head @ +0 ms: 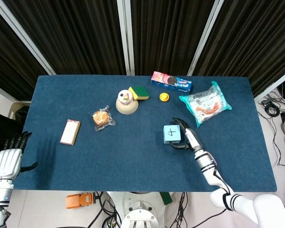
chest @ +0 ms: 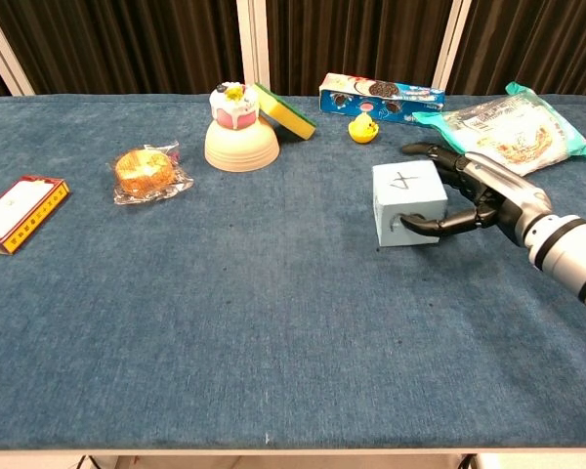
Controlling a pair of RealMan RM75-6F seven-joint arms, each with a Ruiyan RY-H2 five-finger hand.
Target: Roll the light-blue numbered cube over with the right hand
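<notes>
The light-blue numbered cube (head: 172, 134) (chest: 408, 203) sits flat on the blue table (head: 133, 156), right of centre, with a "4" on its top face. My right hand (head: 184, 135) (chest: 474, 191) has let go of it but is still around its right side. The thumb lies on the near face and the fingers (chest: 432, 153) reach along the far side. My left hand (head: 9, 159) hangs off the table's left edge, fingers apart and holding nothing; the chest view does not show it.
Behind the cube lie a teal snack bag (head: 205, 102), a small yellow duck (head: 164, 97) and a cookie box (head: 171, 81). Further left are a bowl with a toy cake (head: 126, 102), a green-yellow sponge (head: 139, 92), a wrapped bun (head: 101, 118) and a flat box (head: 70, 131).
</notes>
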